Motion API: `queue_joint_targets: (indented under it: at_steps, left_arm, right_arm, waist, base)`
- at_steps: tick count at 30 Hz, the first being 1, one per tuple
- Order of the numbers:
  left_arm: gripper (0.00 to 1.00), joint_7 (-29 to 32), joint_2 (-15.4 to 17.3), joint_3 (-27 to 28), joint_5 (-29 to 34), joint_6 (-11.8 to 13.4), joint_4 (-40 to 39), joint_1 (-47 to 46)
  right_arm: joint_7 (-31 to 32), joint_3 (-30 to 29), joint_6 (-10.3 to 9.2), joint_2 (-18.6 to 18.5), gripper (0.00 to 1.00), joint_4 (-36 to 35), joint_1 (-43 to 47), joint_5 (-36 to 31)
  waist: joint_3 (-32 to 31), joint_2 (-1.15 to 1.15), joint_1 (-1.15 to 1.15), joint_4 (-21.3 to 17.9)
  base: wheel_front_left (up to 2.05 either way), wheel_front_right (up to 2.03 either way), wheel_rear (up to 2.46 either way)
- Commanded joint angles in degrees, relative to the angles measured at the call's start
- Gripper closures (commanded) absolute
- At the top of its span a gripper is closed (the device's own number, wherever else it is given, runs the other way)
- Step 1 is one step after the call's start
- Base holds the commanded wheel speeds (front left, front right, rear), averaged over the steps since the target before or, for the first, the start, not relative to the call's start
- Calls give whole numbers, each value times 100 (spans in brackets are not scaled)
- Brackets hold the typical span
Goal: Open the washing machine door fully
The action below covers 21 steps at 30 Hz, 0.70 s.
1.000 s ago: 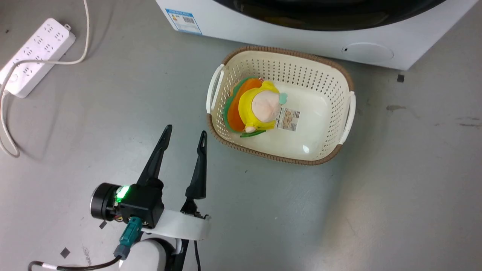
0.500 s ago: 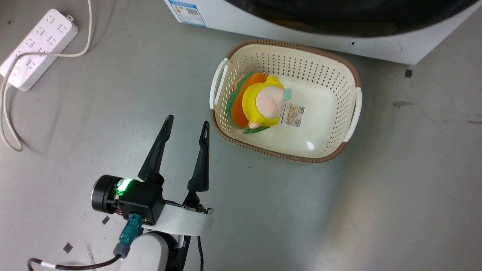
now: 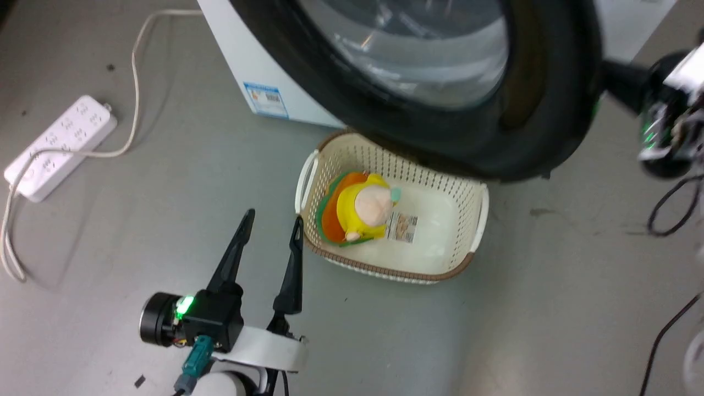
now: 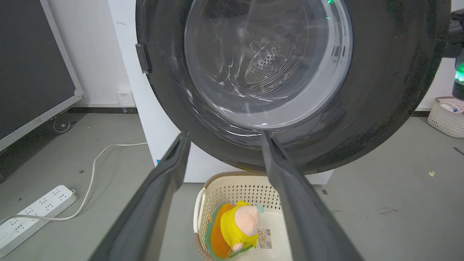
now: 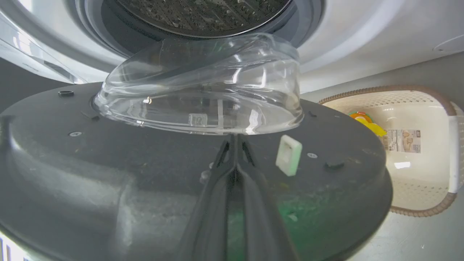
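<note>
At the far left a power strip [image 3: 60, 146] lies on the floor, well apart from the work. The left gripper [image 3: 274, 215] hovers in front of the door, well above the basket [image 3: 308, 181], its fingers spread wide and holding nothing; it takes no part in the job as things stand. In the basket sits a toy [image 3: 363, 212], under the lower edge of the door [image 3: 550, 110]. The door is off its latch and stands out from the machine [image 3: 236, 60], hinged on the left, its lower rim hanging over the basket. The right wrist view looks across its inner face, with the glass bowl [image 5: 203, 94] bulging toward the open drum [image 5: 203, 14], so there is a clear gap between door and machine. The right gripper [image 5: 235, 145] reaches in behind the free edge, fingers pressed together and pinching nothing, tips seemingly laid against the inner face just under the bowl. The unlatching looks done and the door is partway round. What seems left is the rest of the swing, pushing outward until the door stops fully open.
</note>
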Motion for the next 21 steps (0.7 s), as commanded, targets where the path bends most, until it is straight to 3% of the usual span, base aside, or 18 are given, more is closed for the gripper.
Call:
queue_joint_targets:
  at_steps: [1, 7, 13, 21]
  left_arm:
    - [0, -30, 6, 37, 25, -27, 45, 128]
    - [0, -30, 6, 111, 74, -105, 117, 441]
    - [0, -30, 6, 108, 87, -174, 186, 629]
    - [0, -30, 6, -49, 20, -202, 280, 858]
  right_arm:
    - [144, 53, 7, 210, 100, -185, 355, 81]
    - [616, 223, 7, 689, 100, -907, 1379, 243]
    - [927, 490, 7, 838, 100, -1417, 2108, 469]
    - [644, 1964, 7, 848, 100, -1843, 2931, 1880]
  waist:
    - [-363, 0, 1, -108]
    - [-846, 0, 1, -132]
    - [-1143, 0, 1, -91]
    - [-1386, 0, 1, 40]
  base:
    - [0, 0, 0]
    - [0, 0, 0]
    - [0, 0, 0]
    - [0, 0, 0]
